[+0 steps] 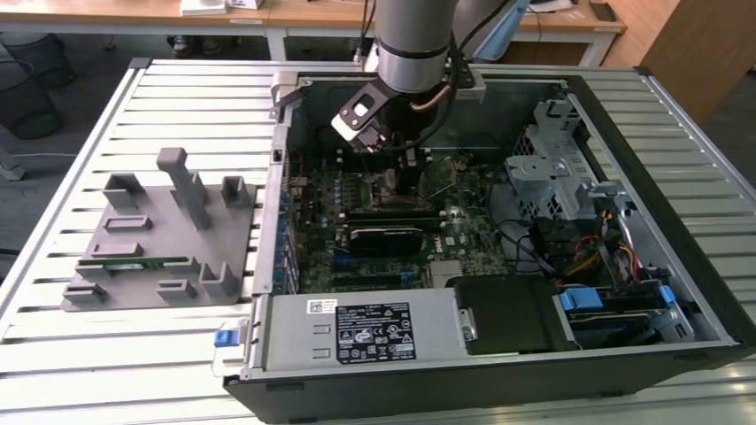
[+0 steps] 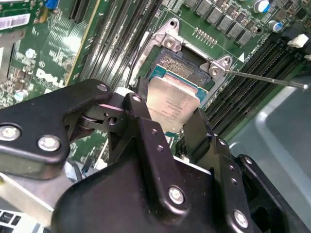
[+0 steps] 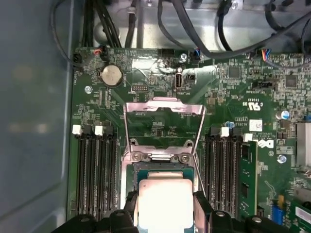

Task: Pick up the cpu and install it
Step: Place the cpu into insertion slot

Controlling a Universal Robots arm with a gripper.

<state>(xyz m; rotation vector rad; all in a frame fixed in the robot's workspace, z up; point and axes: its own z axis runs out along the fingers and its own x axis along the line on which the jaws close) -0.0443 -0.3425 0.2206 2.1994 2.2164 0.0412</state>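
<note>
Silvery cpu [image 2: 172, 99] is sitting pinched between the gripper's [image 2: 167, 116] narrowed fingers at the open socket [image 2: 181, 65]. I reckon keeping it level and corner-aligned is what matters.

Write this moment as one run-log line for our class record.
phase: install | hand: shut on cpu | cpu: over open motherboard socket | seated: cannot tell
</note>
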